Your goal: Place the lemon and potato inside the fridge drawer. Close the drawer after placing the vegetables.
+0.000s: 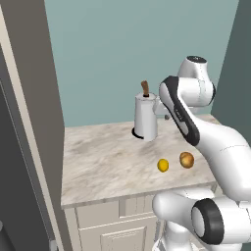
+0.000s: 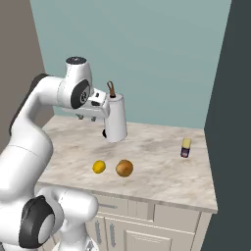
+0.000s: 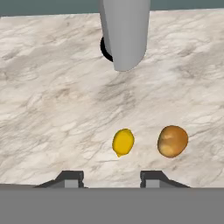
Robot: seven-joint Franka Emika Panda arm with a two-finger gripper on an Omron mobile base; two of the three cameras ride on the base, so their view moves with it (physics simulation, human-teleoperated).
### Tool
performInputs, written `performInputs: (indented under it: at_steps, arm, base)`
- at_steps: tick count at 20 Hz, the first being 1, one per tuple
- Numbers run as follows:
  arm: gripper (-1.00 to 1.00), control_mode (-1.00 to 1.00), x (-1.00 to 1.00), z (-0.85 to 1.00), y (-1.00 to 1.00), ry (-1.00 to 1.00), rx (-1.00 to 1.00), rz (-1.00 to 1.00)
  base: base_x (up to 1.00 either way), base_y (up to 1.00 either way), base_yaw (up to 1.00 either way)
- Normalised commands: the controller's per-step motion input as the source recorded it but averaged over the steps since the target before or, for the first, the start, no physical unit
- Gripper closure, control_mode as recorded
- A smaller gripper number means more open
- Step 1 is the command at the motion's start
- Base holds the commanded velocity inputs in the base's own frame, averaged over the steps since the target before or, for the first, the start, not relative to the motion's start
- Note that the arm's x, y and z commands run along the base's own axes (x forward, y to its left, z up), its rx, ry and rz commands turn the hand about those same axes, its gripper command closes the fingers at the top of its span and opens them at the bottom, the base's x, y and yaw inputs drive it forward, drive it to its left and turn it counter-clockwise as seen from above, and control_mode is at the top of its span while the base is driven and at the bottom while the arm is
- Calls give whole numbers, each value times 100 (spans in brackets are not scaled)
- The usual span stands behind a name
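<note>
The yellow lemon (image 1: 163, 165) (image 2: 99, 166) (image 3: 123, 141) lies on the marble counter (image 1: 103, 166) near its front edge. The brown-orange potato (image 1: 186, 160) (image 2: 124, 168) (image 3: 173, 141) sits just to its right, a small gap between them. My gripper (image 3: 111, 179) (image 2: 93, 117) hangs well above the counter, in front of the two and pointing down at them. Its fingertips (image 3: 72, 178) stand apart with nothing between them. The fridge drawer is out of view.
A tall grey-white paper towel roll with a brown piece on top stands at the back of the counter, well behind my hand. A small yellow-capped bottle (image 2: 186, 147) stands at the right. A tall cabinet side (image 1: 44, 98) borders the counter's left.
</note>
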Motion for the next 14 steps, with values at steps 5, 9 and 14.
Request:
performInputs:
  at_steps: [5,9,14]
  arm:
    - [-100,-100,-3,-7,-2,0,0,1]
    - [-100,-100,5,-70,-15,2,-6,4]
    - [-100,-100,13,-95,-52,6,0,5]
  base:
    - [0,0,0]
    - [0,0,0]
    - [0,0,0]
